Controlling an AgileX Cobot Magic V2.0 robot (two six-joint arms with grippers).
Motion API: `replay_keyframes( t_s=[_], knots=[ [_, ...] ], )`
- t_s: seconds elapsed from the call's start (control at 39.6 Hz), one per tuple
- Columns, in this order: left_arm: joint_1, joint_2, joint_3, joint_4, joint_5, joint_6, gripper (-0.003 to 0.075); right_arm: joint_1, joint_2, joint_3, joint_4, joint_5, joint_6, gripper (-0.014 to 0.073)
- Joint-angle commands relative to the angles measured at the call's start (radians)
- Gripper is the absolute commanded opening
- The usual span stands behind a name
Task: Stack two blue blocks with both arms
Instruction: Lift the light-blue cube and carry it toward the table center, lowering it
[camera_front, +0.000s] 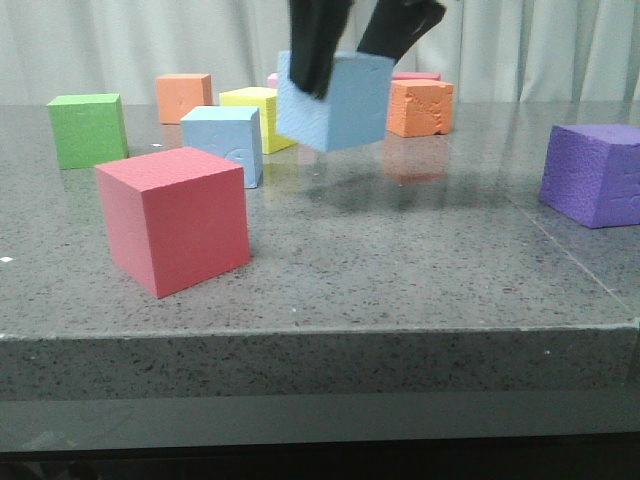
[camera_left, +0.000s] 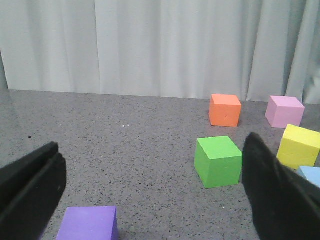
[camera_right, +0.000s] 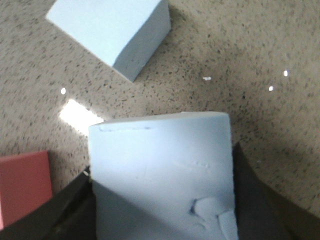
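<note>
You have nine foam cubes in the front view, plus a pink sliver behind that could be a tenth. Two blue blocks: one held blue block, one resting blue block. Two orange: left orange cube, right orange cube. One each: red cube, green cube, yellow cube, purple cube, flat red-pink cube.

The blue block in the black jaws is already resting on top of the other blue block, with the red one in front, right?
Not quite. The front view shows the held blue block in the air, beside the other blue block, not on it. The red block is indeed in front.
</note>
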Motion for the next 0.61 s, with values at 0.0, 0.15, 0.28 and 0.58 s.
replay_keyframes(
  t_s=[0.0, 0.15, 0.28, 0.58],
  knots=[
    [0.000, 0.010, -0.035, 0.000, -0.084, -0.002, 0.0692, 0.015, -0.039, -0.030, -0.139, -0.047, 0.222, 0.0396],
    [0.000, 0.010, -0.035, 0.000, -0.084, -0.002, 0.0692, 0.015, -0.029, -0.030, -0.187, -0.092, 0.394, 0.0407],
    [0.000, 0.010, -0.035, 0.000, -0.084, -0.002, 0.0692, 0.015, -0.010, -0.030, -0.182, -0.114, 0.415, 0.0428],
    [0.000, 0.010, -0.035, 0.000, -0.084, -0.002, 0.0692, 0.015, 0.050, -0.030, -0.165, -0.083, 0.417, 0.0432]
  ],
)
